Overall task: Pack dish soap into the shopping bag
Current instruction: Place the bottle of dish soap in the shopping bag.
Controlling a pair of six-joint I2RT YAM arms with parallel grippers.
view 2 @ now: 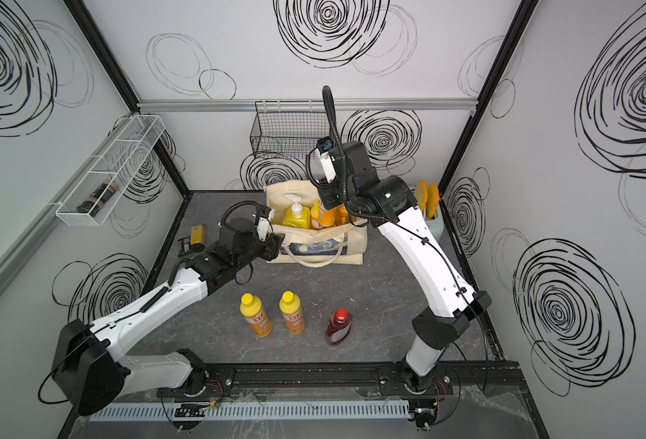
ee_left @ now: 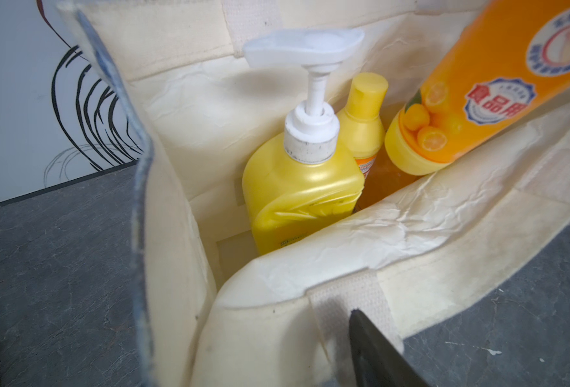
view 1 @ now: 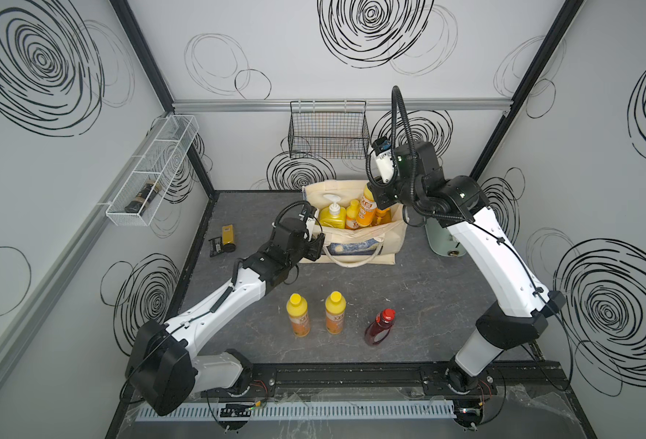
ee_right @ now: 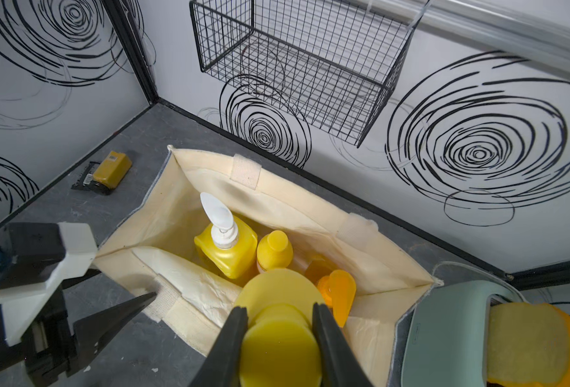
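1. Right gripper [ee_right: 280,313] is seen clamped on the yellow cap of one held orange bottle [view 1: 367,211], which is hung tilted over the shopping bag [view 1: 389,243] with its bottom end inside the bag's mouth
2. Left gripper [view 1: 316,246] is placed at the front corner of the bag's rim. One black finger [ee_left: 374,355] is seen beside the strap, but whether the cloth is pinched cannot be told
3. The bottles are judged to be hard, smooth plastic, likely a bit heavy with soap and a bit slippery. The thin neck under the cap is thought to be the safest spot to be grabbed
4. Pump tops are best not grabbed, as they can probably be pushed down or snapped
5. The bag is judged to be soft and floppy, so its rim may need to be held apart while a bottle is let down
6. Seven soap bottles are counted: four orange with yellow caps, one yellow pump bottle [ee_right: 226,248], one amber pump bottle [ee_right: 338,293] and one dark-red bottle [view 1: 380,327]
7. Three are stood inside the bag: the yellow pump bottle, the amber pump bottle and one small orange bottle [ee_right: 274,249]
8. One is held, and three are stood on the table [view 1: 446,304]: two orange ones [view 1: 298,315] [view 1: 335,312] side by side, with the dark-red one near them
9. Two small packets [view 1: 228,237], one black wire basket [view 1: 329,133] and one white wire basket [view 1: 154,171] are also counted
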